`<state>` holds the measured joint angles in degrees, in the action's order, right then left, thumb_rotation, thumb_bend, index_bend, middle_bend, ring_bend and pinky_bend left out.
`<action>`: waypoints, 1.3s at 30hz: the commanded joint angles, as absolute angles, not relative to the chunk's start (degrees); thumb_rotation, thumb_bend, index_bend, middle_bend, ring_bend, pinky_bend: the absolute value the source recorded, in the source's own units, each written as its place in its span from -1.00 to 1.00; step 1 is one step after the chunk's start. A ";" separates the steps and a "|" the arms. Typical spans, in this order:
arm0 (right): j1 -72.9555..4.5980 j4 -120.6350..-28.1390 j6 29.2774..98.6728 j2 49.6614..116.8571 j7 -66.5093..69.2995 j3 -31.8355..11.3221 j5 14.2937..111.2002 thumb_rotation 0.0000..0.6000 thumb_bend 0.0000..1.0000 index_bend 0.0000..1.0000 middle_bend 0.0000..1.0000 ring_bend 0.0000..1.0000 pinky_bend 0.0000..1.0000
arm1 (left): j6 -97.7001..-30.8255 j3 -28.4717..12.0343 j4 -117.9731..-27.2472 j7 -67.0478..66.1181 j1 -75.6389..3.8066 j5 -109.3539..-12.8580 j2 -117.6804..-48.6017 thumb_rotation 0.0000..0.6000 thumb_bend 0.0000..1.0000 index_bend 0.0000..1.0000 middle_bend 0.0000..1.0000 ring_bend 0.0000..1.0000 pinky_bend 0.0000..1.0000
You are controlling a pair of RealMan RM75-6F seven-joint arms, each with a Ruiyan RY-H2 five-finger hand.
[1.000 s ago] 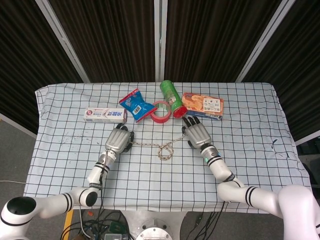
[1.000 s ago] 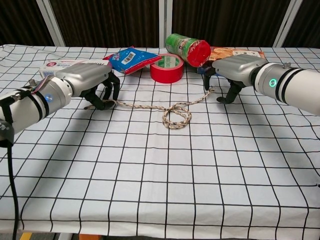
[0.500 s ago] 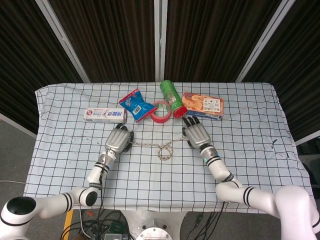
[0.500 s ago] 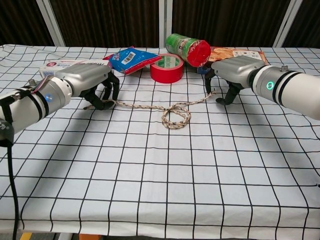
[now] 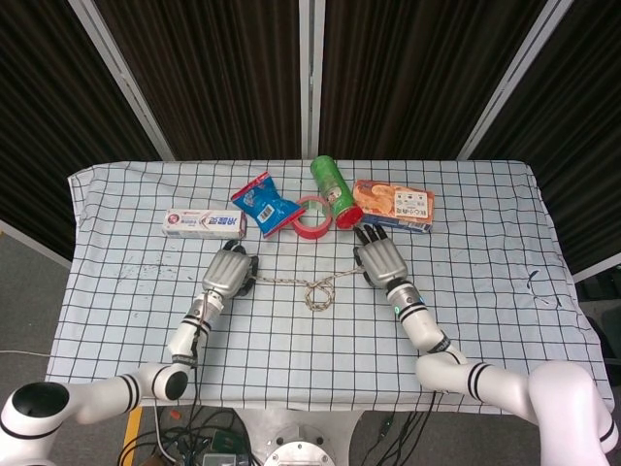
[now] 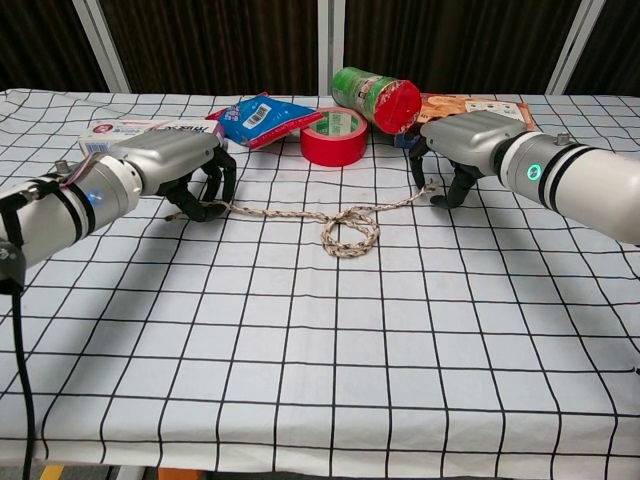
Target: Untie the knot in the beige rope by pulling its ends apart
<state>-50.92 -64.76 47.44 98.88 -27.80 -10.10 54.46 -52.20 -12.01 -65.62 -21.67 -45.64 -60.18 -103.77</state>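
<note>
Knot (image 6: 351, 231) in rope (image 6: 270, 212) still a loose loop, untied part pending. Left hand (image 6: 175, 160) grasps a rope end, right hand still open at the other.

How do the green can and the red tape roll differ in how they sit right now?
The green can lies on its side, red cap toward the robot; the red tape roll sits flat, hole upward. The can is long and green-labelled with only its cap red; the roll is short and red all round. In the chest view the can lies behind and right of the roll. Both rest beyond the rope's knot.
</note>
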 commanded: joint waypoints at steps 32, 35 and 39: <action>-50.94 -63.39 45.98 99.78 -25.98 -11.15 55.13 1.00 -0.25 0.11 -0.78 -1.00 -1.00 | -51.52 -12.29 -65.64 -21.35 -45.94 -59.74 -103.35 1.00 -0.26 0.04 0.25 -0.43 -0.68; -50.89 -63.20 46.02 99.86 -25.90 -11.13 55.28 1.00 -0.25 0.11 -0.78 -1.00 -1.00 | -51.52 -12.26 -65.63 -21.34 -45.95 -59.71 -103.38 1.00 -0.26 0.04 0.25 -0.43 -0.68; -50.78 -63.12 46.21 99.94 -25.93 -11.14 55.34 1.00 -0.25 0.13 -0.77 -1.00 -1.00 | -51.58 -12.19 -65.59 -21.27 -45.90 -59.75 -103.43 1.00 -0.26 0.04 0.25 -0.43 -0.68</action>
